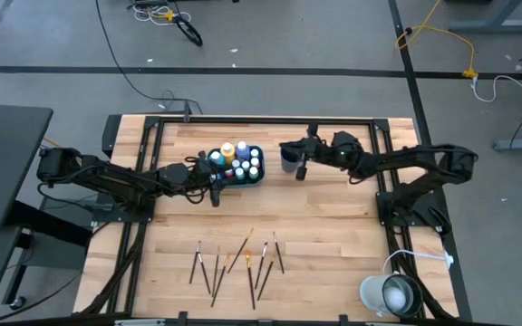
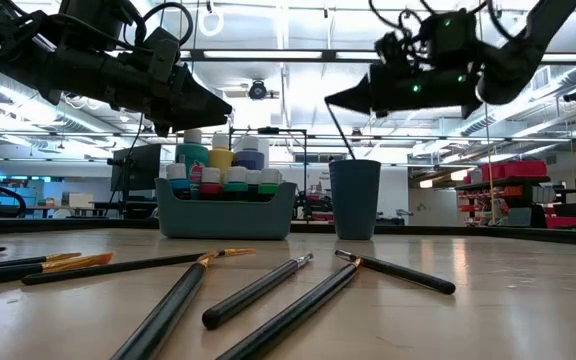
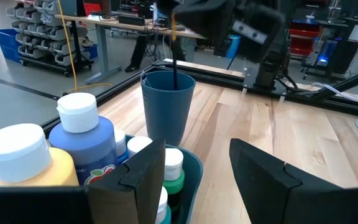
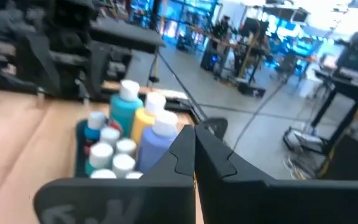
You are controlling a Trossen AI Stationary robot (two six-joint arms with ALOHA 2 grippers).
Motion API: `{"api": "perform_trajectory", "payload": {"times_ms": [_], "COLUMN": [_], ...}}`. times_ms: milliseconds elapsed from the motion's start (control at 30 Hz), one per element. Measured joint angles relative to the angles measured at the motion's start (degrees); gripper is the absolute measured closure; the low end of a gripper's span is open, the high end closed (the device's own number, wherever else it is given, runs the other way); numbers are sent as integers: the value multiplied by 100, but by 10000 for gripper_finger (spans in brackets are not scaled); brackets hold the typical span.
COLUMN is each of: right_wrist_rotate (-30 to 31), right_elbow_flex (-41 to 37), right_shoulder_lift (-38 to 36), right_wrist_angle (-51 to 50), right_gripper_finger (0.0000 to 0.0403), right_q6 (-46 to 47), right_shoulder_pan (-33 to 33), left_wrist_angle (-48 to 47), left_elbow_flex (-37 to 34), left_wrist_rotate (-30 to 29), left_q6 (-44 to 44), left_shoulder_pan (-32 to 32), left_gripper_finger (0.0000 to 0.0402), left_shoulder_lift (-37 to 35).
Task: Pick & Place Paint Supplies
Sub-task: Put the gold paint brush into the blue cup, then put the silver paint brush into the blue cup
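My left arm reaches in from the bench's left edge, its left gripper (image 1: 214,190) raised off the bench with jaws spread apart. My right arm stretches in from the right edge, its right gripper (image 1: 301,168) raised too, jaws pressed together.

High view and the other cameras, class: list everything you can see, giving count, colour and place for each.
Table: one, light wood.
Tray: one, teal, far middle of the table.
Paint bottles: about a dozen, white-capped, blue, yellow and teal among them, standing in the tray.
Cup: one, dark blue, right of the tray.
Loose paintbrushes: about eight, dark-handled, lying near the front edge.
Held paintbrush: one, dark, lower end in the cup.
Round object: one, white, front right corner.
Left gripper: fingers open, beside the tray.
Right gripper: fingers shut on the held paintbrush, above the cup.
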Motion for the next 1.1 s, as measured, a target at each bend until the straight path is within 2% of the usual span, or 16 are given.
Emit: {"api": "perform_trajectory", "payload": {"times_ms": [233,700,1100], "right_wrist_rotate": [558,1434,1443], "right_elbow_flex": [0,2,0], "right_shoulder_lift": [300,301,301], "right_wrist_angle": [-184,-1072,-1094], "right_gripper_finger": [403,400,333], "right_q6": [152,633,541], "right_shoulder_pan": [0,0,0], "left_wrist_angle": [4,-5,-3], "left_elbow_flex": [1,1,0], "left_wrist_rotate": [45,128,127], "left_q6": [7,46,45], "left_shoulder_pan": [1,0,0], "left_gripper_finger": [212,212,212], "left_shoulder_lift": [0,0,0]}}
